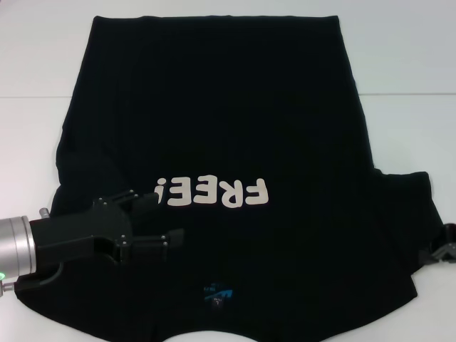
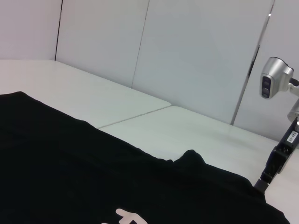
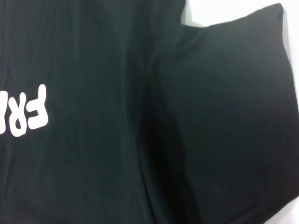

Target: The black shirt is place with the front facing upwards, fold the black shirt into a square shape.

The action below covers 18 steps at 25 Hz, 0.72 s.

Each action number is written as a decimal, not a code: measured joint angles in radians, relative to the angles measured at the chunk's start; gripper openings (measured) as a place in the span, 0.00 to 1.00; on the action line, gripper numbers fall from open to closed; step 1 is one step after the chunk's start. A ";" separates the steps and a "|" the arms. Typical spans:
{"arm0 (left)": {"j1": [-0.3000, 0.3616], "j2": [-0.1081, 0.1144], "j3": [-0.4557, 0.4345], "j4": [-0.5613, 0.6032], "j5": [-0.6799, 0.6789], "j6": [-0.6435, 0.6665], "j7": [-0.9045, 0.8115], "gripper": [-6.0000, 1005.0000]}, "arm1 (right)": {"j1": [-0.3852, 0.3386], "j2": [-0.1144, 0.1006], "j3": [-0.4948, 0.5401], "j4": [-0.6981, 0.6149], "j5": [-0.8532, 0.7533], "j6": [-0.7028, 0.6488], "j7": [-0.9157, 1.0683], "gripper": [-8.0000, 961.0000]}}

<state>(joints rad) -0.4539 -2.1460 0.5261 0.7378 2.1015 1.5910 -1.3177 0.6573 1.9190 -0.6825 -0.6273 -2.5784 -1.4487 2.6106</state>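
The black shirt (image 1: 221,121) lies spread flat on the white table, front up, its white "FREE!" lettering (image 1: 214,192) reading upside down from my head. A small blue neck label (image 1: 217,292) sits near the front edge. The shirt's right sleeve (image 1: 406,206) sticks out sideways; the left side shows no sleeve spread out. My left gripper (image 1: 160,218) hovers over the shirt's left chest beside the lettering, fingers open with nothing between them. My right gripper (image 1: 442,248) shows only partly at the sleeve's outer edge. The right wrist view shows the sleeve (image 3: 233,116) and part of the lettering (image 3: 28,112).
The white table (image 1: 35,64) has a seam line running across behind the shirt. In the left wrist view, white wall panels (image 2: 187,51) stand behind the table and my right arm (image 2: 280,154) stands at the shirt's far edge.
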 joint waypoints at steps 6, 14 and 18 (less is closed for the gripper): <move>0.000 0.001 0.000 0.000 0.000 0.000 0.000 0.93 | -0.022 -0.005 0.057 -0.046 0.040 -0.016 -0.013 0.04; 0.000 0.004 -0.002 0.000 -0.001 0.000 -0.002 0.92 | -0.055 -0.015 0.141 -0.079 0.131 -0.057 -0.059 0.04; 0.000 0.007 -0.003 0.001 -0.001 0.000 -0.012 0.92 | -0.072 -0.020 0.167 -0.109 0.198 -0.076 -0.082 0.04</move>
<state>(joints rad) -0.4540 -2.1391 0.5231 0.7390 2.1004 1.5907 -1.3295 0.5853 1.8992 -0.5154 -0.7362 -2.3801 -1.5252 2.5286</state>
